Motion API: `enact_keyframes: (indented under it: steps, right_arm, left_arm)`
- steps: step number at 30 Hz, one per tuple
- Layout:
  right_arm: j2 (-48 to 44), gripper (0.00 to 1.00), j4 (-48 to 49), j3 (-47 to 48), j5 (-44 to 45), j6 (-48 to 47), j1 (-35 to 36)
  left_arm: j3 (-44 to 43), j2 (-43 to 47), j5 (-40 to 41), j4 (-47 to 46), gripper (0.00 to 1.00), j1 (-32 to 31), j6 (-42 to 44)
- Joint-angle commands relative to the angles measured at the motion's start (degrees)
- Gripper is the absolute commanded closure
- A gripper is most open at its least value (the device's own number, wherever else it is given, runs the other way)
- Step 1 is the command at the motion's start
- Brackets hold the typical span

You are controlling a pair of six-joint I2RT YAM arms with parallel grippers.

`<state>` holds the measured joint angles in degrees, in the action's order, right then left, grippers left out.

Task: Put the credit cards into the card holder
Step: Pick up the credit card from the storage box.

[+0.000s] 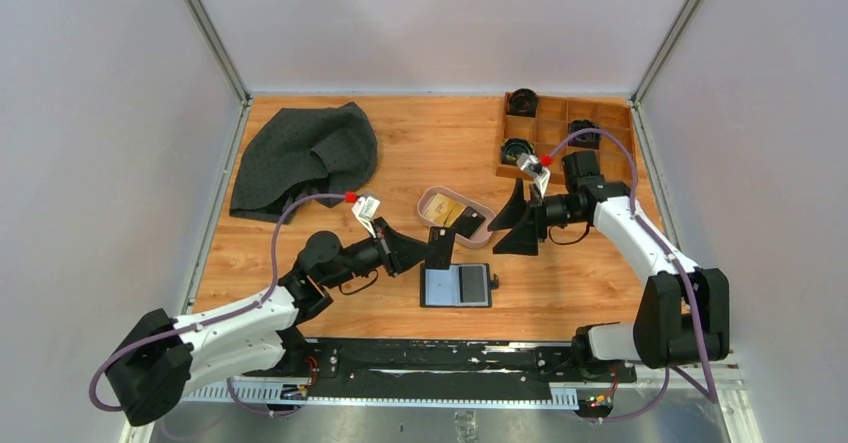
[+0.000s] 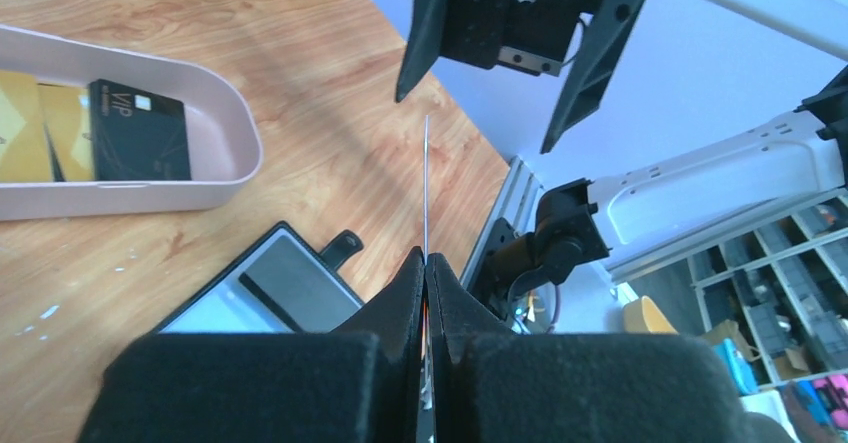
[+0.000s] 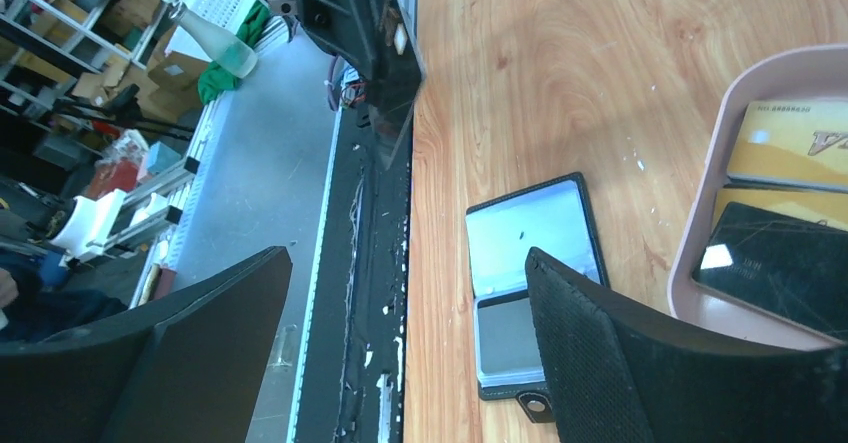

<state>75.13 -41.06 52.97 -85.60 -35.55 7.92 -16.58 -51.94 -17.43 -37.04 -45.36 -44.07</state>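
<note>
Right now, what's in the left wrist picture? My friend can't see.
The left gripper pinches a card, seen edge-on as a thin line. The open card holder lies lower left; a pink tray holding gold cards and a black card sits left, and the right gripper hangs open ahead.

Credit cards (image 3: 790,143): we count four, two gold, one black card (image 2: 140,131) beyond the left gripper (image 2: 426,263), a fourth card (image 1: 441,247) pinched in it.
Card holder (image 1: 456,285): we see one.
Pink tray (image 2: 120,198): one.
Wooden box (image 1: 550,138): one.
Round dark items (image 1: 517,150): three.
Cloth (image 1: 305,158): one.
</note>
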Motion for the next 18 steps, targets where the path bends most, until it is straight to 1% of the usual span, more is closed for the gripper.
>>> enact_keyframes:
  steps: [1, 4, 5, 7, 9, 16, 18]
  right_arm:
    - [0.82, 0.11, 13.40, -3.06, 2.20, 14.73, 0.44]
    - [-0.16, 0.13, 22.19, -5.47, 4.04, 22.82, 1.95]
    - [-0.38, 0.15, 23.98, -6.07, 4.19, 24.58, 2.49]
    - [-0.38, 0.22, 26.20, -6.57, 3.82, 26.83, 3.53]
    - [0.02, 0.29, 26.51, -6.29, 3.15, 27.69, 4.72]
    - [1.61, 0.46, 26.47, -5.24, 2.70, 28.28, 7.19]
    - [2.00, 0.53, 26.49, -4.93, 1.66, 28.36, 7.71]
  left_arm:
    - [0.98, -4.82, 2.95, -13.63, 1.00, -2.39, -3.45]
    - [0.19, -9.62, 2.85, -17.80, 1.00, -3.79, -4.31]
    - [-0.12, -11.22, 2.78, -19.28, 1.00, -4.22, -4.53]
    - [-0.73, -14.65, 2.91, -21.63, 1.00, -5.19, -4.97]
    - [-1.41, -17.10, 2.99, -23.25, 1.00, -5.78, -5.36]
    - [-2.63, -23.34, 2.43, -28.74, 1.00, -7.12, -7.13]
    - [-2.83, -24.64, 2.24, -29.87, 1.00, -7.31, -7.67]
